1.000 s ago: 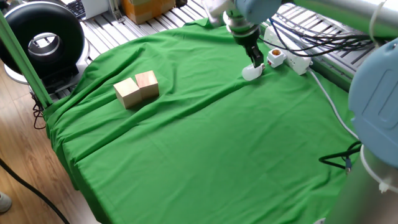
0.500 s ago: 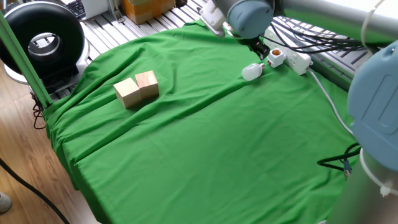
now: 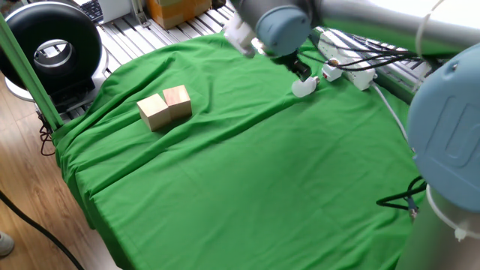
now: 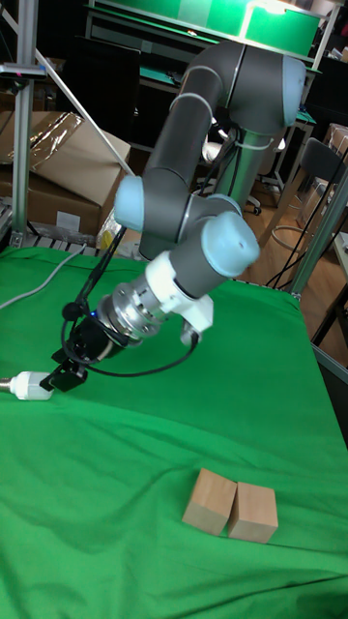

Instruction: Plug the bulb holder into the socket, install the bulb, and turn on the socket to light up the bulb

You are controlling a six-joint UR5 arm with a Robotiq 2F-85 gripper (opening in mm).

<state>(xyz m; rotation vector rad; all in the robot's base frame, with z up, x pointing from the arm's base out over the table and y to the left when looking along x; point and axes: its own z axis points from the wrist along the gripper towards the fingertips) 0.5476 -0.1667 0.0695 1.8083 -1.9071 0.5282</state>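
The white bulb (image 3: pixel 304 88) lies on its side on the green cloth near the back right; in the tall fixed view the bulb (image 4: pixel 27 387) points its silver base away from the arm. My gripper (image 3: pixel 301 72) is tilted low, and its black fingertips sit right at the dome end of the bulb (image 4: pixel 60 379). Whether the fingers hold the dome I cannot make out. Just right of the bulb, the bulb holder (image 3: pixel 331 70) stands plugged into the long white socket (image 3: pixel 359 74), its orange opening facing up.
Two wooden blocks (image 3: pixel 166 107) (image 4: pixel 232 509) sit side by side at the table's left. Black and white cables (image 3: pixel 390 56) run behind the socket. A black round device (image 3: pixel 52 49) stands off the table's left corner.
The arm has swung from upright over the bulb to a low tilt, wrist moving left. The fingertips lifted off, then came back down beside the dome. The bulb stayed where it was.
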